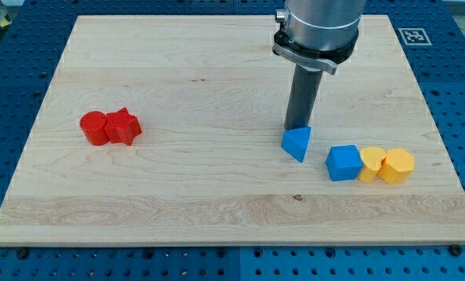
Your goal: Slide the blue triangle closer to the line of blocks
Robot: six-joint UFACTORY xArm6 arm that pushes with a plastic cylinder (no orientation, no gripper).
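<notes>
The blue triangle lies on the wooden board, right of the middle. My tip stands right at the triangle's top edge, touching or nearly touching it. To the triangle's right lies a line of blocks: a blue block, a yellow block and a yellow hexagon-like block, all touching side by side. A small gap separates the triangle from the blue block.
A red cylinder and a red star-shaped block sit together at the view's left. The arm's grey body hangs over the board's top right. A marker tag is at the top right corner.
</notes>
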